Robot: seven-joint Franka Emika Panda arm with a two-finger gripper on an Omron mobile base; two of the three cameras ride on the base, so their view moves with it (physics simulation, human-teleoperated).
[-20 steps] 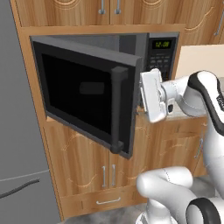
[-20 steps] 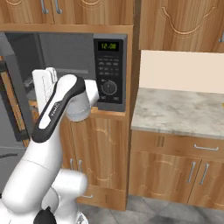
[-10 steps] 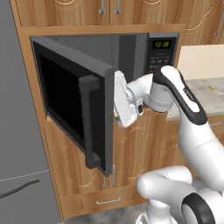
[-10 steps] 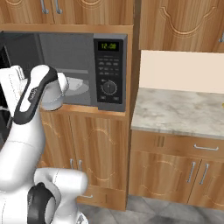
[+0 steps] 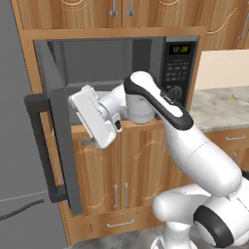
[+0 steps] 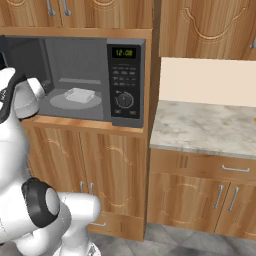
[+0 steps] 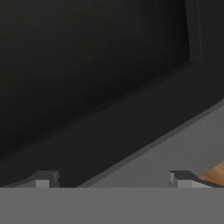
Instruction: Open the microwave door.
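1. Wooden cupboards fill this kitchen, with a stone tabletop (image 6: 205, 127) on the right and a grey fridge (image 5: 19, 146) on the left.
2. Between them sits the microwave (image 6: 125, 82), with its green clock lit.
3. The microwave door (image 5: 61, 146) has swung a lot wider than it was a second ago. Then it was only partly out. Now it sticks straight out toward us, and its dark handle (image 5: 41, 146) is on the far left.
4. You can now see right inside, where a pale lump of food (image 6: 80, 95) sits on the round plate.
5. So the job looks nearly done, or done.
6. The white arm reaches left across the front of the open box, and the claw (image 7: 113, 177) sits right up against the inside of the door.
7. Its two tips stand apart with nothing between them, so the claw is released and only pushing.
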